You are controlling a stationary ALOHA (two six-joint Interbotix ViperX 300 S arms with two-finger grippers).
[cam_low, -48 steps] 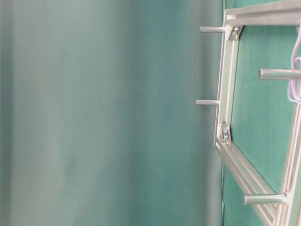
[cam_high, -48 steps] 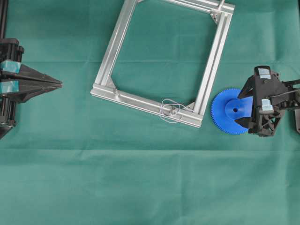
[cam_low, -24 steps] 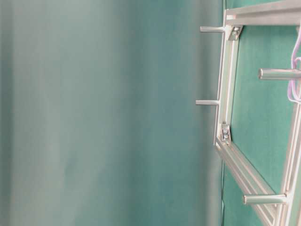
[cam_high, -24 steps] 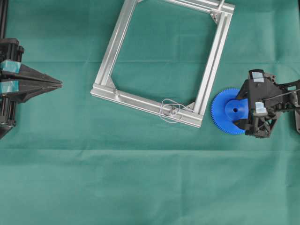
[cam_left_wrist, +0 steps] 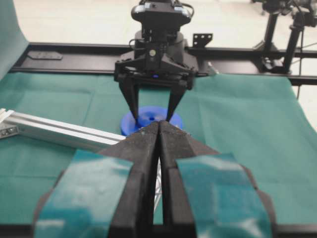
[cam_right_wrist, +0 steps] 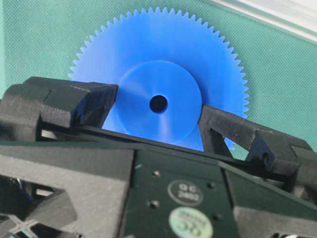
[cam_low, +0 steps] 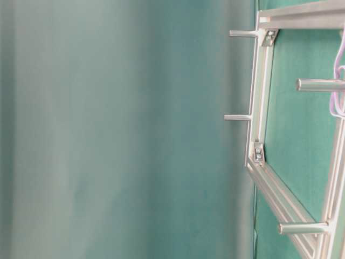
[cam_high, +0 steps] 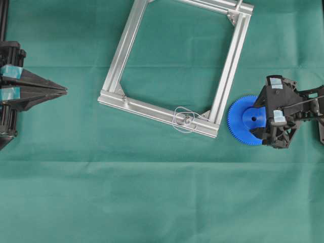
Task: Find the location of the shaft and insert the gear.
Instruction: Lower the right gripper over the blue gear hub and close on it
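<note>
The blue gear [cam_high: 242, 120] lies flat on the green cloth just right of the frame's near right corner. My right gripper [cam_high: 256, 120] hangs over it, open, with one finger on each side of the raised hub [cam_right_wrist: 158, 106]. The fingers [cam_right_wrist: 94, 99] stand close beside the hub, with nothing clamped between them. The shaft [cam_high: 187, 120] stands on the frame's near rail, ringed by a thin wire loop. My left gripper [cam_high: 65, 91] is shut and empty at the far left, pointing toward the frame. From the left wrist view I see the gear [cam_left_wrist: 148, 119] between the right gripper's tips.
The square aluminium frame [cam_high: 121, 55] lies tilted at the top middle, with corner brackets. The table-level view shows its rails [cam_low: 257, 108] with several pins sticking out. Green cloth [cam_high: 152, 202] covers the table. A black mount [cam_high: 321, 134] sits at the right edge.
The right gripper has sunk a little over the gear and shifted slightly left, staying open. The gear, frame and left arm have not moved.
</note>
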